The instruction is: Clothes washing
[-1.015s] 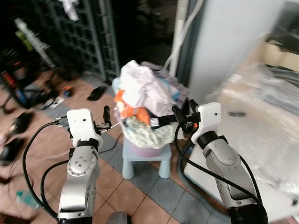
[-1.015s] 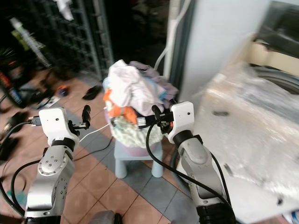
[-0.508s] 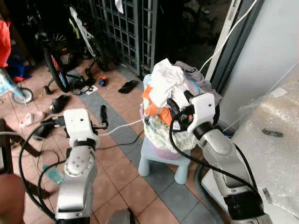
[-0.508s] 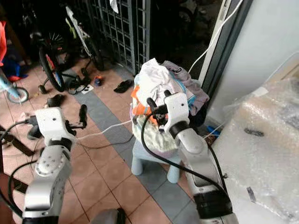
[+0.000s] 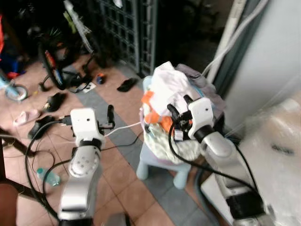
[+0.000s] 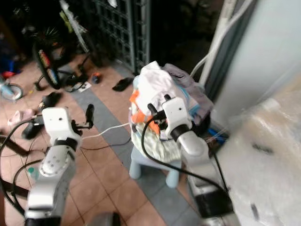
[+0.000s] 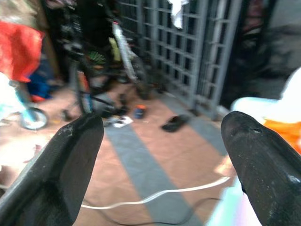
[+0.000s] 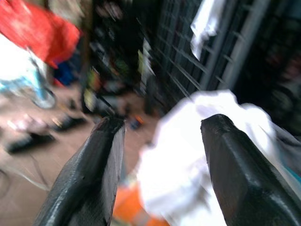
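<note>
A heap of clothes (image 5: 171, 101) fills a basket (image 5: 157, 155) standing on a pale blue stool (image 5: 157, 168) on the tiled floor (image 5: 127, 188). The right gripper (image 5: 178, 107) hovers against the heap's front, fingers (image 8: 230, 169) spread and empty. The left gripper (image 5: 110, 114) hangs beside the stool, fingers (image 7: 66, 165) released, above a white cable (image 5: 123, 130).

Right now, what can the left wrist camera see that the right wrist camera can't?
Left wrist view: the left hand, fingers open, with a white cable on the tiled floor and a black sandal by the metal gate.

Right wrist view: the right hand, open, aimed at the white cloth on top of the laundry pile.

Both: the gate, parked bikes, and something red at the edge.
</note>
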You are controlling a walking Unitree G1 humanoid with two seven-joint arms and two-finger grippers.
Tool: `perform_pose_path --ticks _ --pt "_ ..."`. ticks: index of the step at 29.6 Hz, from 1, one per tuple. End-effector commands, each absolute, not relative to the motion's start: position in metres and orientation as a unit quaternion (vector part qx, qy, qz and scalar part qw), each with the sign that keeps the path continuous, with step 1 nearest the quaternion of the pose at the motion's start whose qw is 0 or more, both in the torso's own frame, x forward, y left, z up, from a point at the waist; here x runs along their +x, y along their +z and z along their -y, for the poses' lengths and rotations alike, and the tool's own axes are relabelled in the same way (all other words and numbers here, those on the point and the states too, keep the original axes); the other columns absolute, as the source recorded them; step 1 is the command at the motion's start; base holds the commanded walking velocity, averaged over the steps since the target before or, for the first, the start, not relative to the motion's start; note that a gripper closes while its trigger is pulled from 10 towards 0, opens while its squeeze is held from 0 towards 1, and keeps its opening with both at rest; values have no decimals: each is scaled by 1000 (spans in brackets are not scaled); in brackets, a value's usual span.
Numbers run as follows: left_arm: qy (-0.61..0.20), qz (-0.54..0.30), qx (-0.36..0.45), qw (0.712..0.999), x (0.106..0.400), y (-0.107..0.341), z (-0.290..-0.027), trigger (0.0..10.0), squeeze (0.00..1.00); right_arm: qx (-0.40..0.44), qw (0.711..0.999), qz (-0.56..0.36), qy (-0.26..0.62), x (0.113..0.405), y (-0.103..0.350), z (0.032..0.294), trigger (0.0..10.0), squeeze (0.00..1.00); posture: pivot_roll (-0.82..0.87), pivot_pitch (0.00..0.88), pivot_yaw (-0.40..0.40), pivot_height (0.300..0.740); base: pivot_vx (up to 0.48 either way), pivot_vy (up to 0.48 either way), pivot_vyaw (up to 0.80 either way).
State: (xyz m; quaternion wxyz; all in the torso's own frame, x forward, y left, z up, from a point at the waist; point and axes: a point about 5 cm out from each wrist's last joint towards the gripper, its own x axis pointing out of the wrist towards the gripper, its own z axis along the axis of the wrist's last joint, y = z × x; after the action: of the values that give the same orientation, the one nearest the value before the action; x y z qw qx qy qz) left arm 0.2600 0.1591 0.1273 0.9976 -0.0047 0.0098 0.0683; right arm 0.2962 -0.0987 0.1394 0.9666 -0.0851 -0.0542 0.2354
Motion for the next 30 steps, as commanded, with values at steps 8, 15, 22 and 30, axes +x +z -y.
perform_pose_path --ticks 8,15,22,30 --pt "51 -9 -14 999 260 128 -150 10000 0 -107 971 38 210 304 135 107 10000 0 -19 0 22 740 300 0 0" --pt "55 -19 -21 998 260 125 -152 10000 0 -135 967 18 213 309 126 111 10000 1000 -12 0 22 740 288 0 0" --pt "54 -23 -21 998 261 123 -153 10000 0 -172 972 1 161 321 124 123 10000 0 1 0 14 740 218 0 0" --pt "41 -15 -17 999 264 124 -151 10000 0 -144 975 -63 157 325 106 115 10000 0 32 0 2 740 0 0 0"
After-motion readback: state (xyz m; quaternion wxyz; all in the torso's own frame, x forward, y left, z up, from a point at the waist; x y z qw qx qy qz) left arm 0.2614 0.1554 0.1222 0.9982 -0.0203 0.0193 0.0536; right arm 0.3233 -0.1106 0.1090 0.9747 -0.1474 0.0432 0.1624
